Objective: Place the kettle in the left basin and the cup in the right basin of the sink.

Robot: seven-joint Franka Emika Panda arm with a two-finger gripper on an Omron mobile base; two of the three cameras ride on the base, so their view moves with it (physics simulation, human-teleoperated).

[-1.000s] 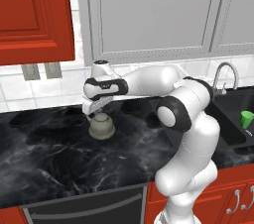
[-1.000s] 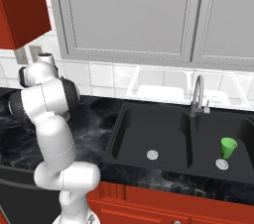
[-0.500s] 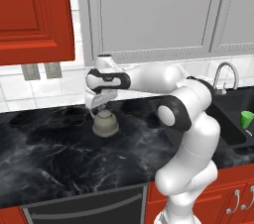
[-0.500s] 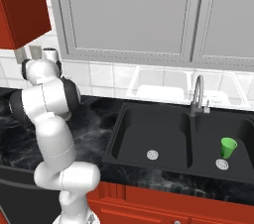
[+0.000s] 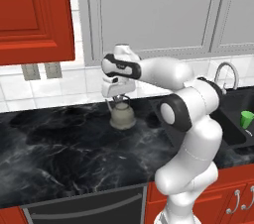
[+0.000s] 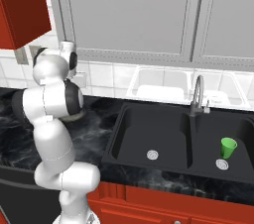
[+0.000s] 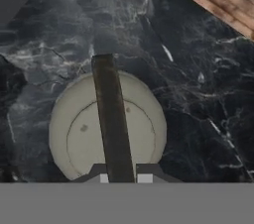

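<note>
Glossy white rounded arm (image 5: 186, 119), dark grey joint rings, white pincer (image 5: 118, 100), small dark finger tips

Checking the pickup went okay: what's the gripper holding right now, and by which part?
The gripper is shut on the kettle, by its thin arched handle.
</note>
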